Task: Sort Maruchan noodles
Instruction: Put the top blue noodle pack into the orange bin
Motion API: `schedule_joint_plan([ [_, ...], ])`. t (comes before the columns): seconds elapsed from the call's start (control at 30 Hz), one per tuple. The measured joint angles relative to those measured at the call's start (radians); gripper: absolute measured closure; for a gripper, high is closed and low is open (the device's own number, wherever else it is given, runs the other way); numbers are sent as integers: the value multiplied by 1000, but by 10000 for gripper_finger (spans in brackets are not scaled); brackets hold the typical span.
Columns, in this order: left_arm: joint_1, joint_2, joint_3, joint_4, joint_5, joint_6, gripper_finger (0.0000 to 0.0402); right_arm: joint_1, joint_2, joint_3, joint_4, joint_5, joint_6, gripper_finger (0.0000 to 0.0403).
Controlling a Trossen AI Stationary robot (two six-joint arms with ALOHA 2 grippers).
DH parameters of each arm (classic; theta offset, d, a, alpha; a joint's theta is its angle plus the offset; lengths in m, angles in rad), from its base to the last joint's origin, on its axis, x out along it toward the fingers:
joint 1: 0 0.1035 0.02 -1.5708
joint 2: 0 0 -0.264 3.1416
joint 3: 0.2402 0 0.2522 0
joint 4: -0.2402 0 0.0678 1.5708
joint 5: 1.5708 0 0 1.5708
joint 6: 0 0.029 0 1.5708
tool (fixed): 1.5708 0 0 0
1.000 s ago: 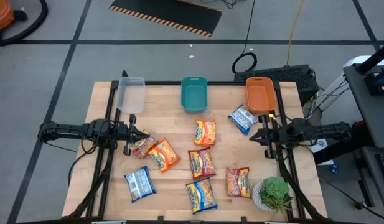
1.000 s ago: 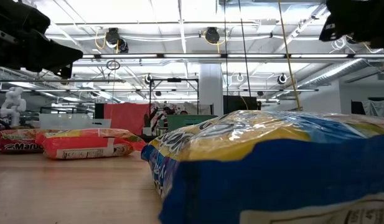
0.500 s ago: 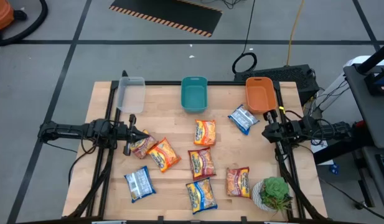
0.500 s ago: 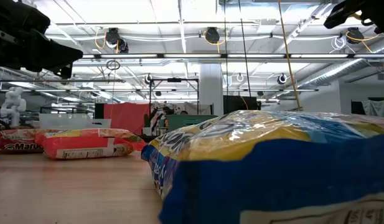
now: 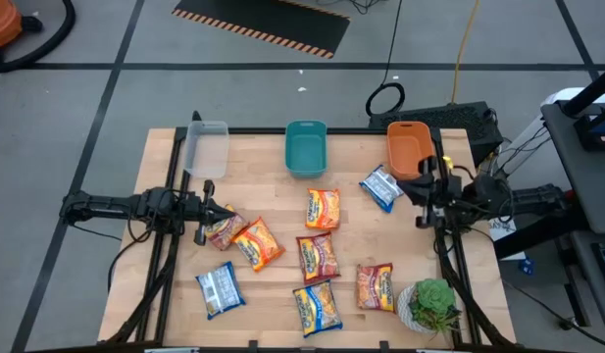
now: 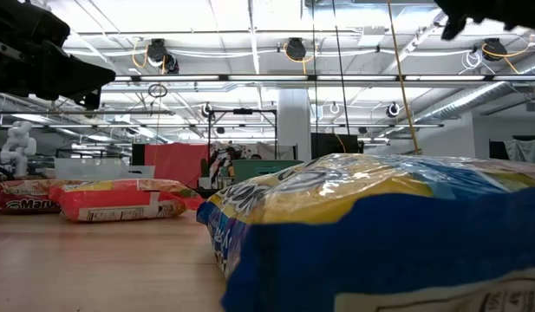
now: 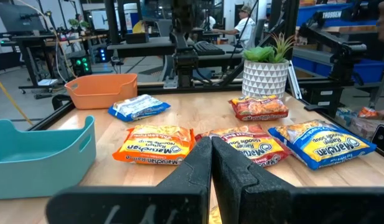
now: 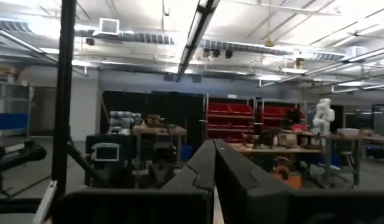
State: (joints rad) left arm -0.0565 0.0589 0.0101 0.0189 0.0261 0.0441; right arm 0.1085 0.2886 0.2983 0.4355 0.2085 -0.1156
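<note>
Several Maruchan packets lie flat on the wooden table: blue-white ones [image 5: 382, 187] [image 5: 219, 288], orange ones [image 5: 323, 208] [image 5: 258, 243], red-pink ones [image 5: 222, 228] [image 5: 319, 257] [image 5: 376, 286] and a yellow-blue one [image 5: 317, 307] that fills the low view [image 6: 380, 234]. My left gripper [image 5: 206, 211] [image 7: 211, 146] is shut and hovers at the table's left, just beside the red-pink packet. My right gripper [image 5: 425, 186] [image 8: 213, 149] is shut and raised at the table's right, near the orange bin and the blue-white packet; its wrist view shows only the room.
Three bins stand along the far edge: clear [image 5: 206, 149], teal [image 5: 306, 147], orange [image 5: 411, 149]. A potted plant [image 5: 434, 304] stands in the near right corner. Bare wood lies between the bins and the packets. People sit in the room beyond the table.
My right gripper has moved toward the table's far edge, closer to the orange bin, drawing a little toward the right edge on the way. The left arm and the packets have kept still.
</note>
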Motion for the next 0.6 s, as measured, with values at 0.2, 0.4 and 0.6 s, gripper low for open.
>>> schedule_joint_plan([
  [0.2,0,0,0,0,0,0,387,0,199,158,-23,0,59,403],
  [0.4,0,0,0,0,0,0,387,1,357,320,-160,85,86,403],
  [0.6,0,0,0,0,0,0,387,1,438,416,-276,137,115,402],
])
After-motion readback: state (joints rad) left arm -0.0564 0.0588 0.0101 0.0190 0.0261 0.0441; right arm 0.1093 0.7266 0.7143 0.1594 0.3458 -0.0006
